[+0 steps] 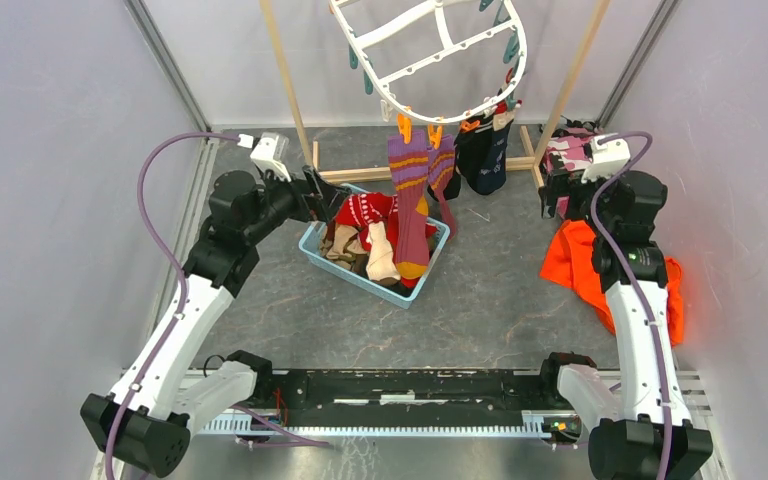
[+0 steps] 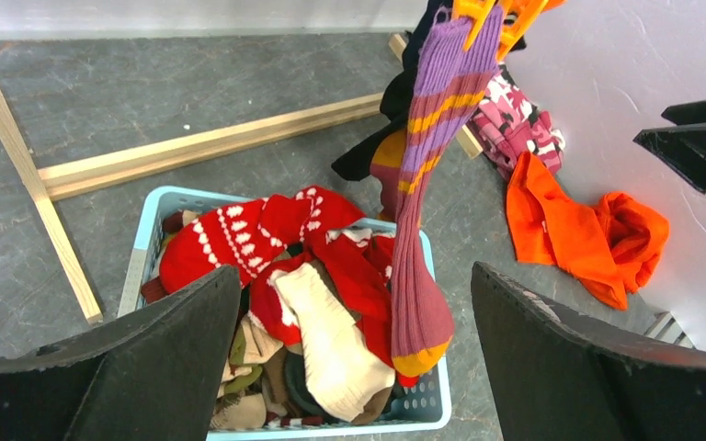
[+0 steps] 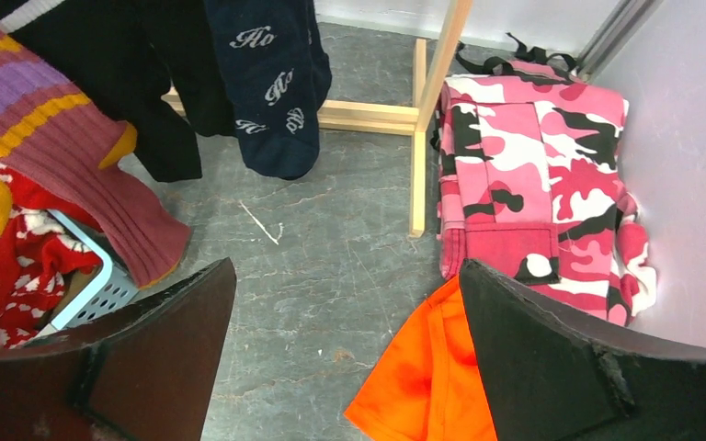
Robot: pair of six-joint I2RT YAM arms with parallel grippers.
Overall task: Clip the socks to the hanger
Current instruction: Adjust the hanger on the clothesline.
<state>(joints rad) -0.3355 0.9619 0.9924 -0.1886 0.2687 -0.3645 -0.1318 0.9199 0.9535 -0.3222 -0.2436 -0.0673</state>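
The white hanger [image 1: 440, 45] hangs at the top, above the back of the table. Two purple, orange-striped socks [image 1: 410, 190] hang from its orange clips [image 1: 405, 125], and dark navy and black socks [image 1: 487, 155] hang beside them. More socks, red-and-white [image 2: 239, 234], cream [image 2: 331, 349] and brownish, are piled in a light blue basket [image 2: 147, 220]. My left gripper [image 2: 354, 271] hovers open over the basket's left end, holding nothing. My right gripper [image 3: 345, 265] is open over bare table to the right, with the navy sock [image 3: 271, 83] ahead of it.
A light wooden pole rack [image 1: 285, 70] stands behind the basket, its base bar [image 2: 202, 142] on the table. A pink camouflage garment [image 3: 533, 175] lies at the back right, and an orange cloth [image 1: 580, 265] lies under the right arm. Grey walls close both sides.
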